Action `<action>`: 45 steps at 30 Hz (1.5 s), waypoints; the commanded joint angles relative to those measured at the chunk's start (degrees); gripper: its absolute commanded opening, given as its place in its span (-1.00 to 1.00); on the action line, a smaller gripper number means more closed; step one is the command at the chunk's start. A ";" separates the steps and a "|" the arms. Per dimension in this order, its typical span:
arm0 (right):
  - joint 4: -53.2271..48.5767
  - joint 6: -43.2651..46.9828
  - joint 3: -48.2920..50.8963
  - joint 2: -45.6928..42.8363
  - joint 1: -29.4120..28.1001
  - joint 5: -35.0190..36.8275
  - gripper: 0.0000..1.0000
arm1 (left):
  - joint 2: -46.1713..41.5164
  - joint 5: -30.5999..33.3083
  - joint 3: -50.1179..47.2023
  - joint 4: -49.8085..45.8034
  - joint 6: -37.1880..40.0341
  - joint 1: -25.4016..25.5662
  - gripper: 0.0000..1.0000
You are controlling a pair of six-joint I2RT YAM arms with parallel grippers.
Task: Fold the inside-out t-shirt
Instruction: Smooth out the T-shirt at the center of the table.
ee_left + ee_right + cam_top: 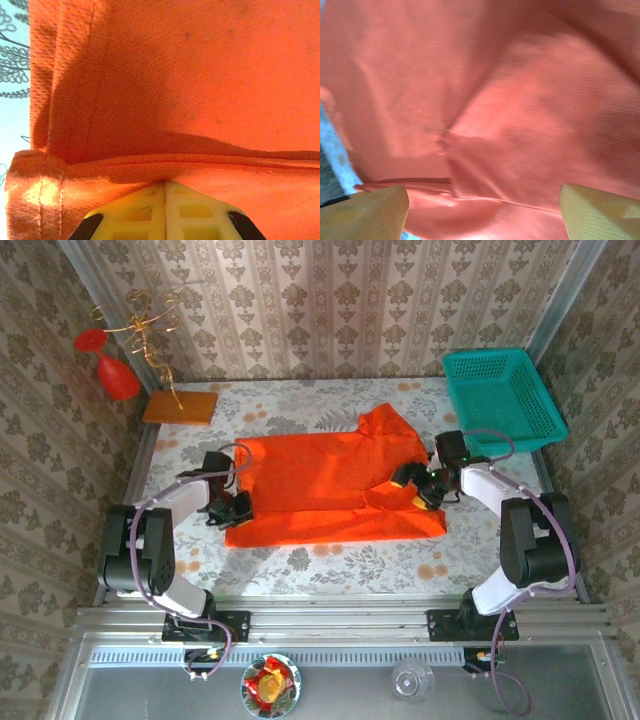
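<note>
Top external view: the inside-out t-shirt (330,490) lies spread on the patterned surface (330,565), directly between the two tools. Most of it is flat.
Shirt shape: a raised, crumpled part stands just beyond the right tool, on its far side. The near hem runs straight from below the left tool across to below the right tool.
Left tool (240,508): low at the shirt's left edge, touching the cloth.
Left wrist view: the yellow fingers (145,210) of the left tool (165,184) are pressed together. Their tips meet at a raised ridge of orange cloth (190,75) that runs straight across in front of them. The tool is clenched on that fold. A stitched hem and a strip of bare surface show to the left of the tool.
Right tool (412,490): over the shirt's right side, pointing inward toward the left tool.
Right wrist view: the two yellow fingers (370,210) of the right tool (480,192) stand wide apart, released, with nothing between them. Blurred, creased cloth (495,90) lies ahead of them.
Teal basket (505,395): on the surface beyond the right tool, apart from the shirt.
Orange board (180,406): beyond the left tool, at the far corner.
Red ornament (118,377): hanging just beside the board, further out from the left tool.
</note>
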State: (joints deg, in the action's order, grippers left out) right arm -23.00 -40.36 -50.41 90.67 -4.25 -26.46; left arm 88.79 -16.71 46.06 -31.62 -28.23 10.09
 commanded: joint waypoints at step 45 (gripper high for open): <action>-21.47 -11.69 13.98 -23.06 5.66 17.06 0.51 | -13.23 5.20 -13.18 -6.51 -12.50 0.54 -0.81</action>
State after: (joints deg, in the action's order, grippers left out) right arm -41.28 -50.63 -35.86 70.52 1.72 -10.94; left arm 75.59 -13.50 34.15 -32.75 -39.59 10.79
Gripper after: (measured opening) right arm 0.759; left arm 0.095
